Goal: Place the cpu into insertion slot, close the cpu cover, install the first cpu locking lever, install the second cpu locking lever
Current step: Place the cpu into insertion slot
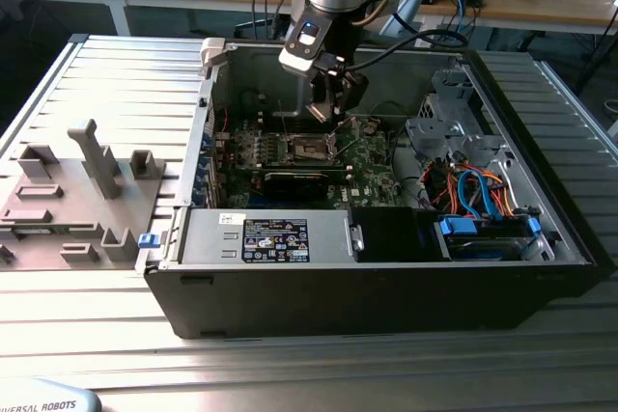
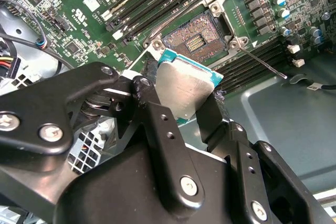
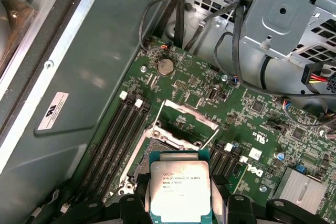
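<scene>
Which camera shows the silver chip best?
The first wrist view: the cpu faces it squarely. In the second wrist view it is slanted, partly behind the hand; in the exterior view, too small to tell.

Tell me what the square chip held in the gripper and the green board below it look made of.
The small square silvery chip: a matte grey metal lid with a dull sheen, on a teal base, probably laminate. The green circuit board: likely lacquered fibreglass laminate, judging by its glossy green face and fine traces.
</scene>
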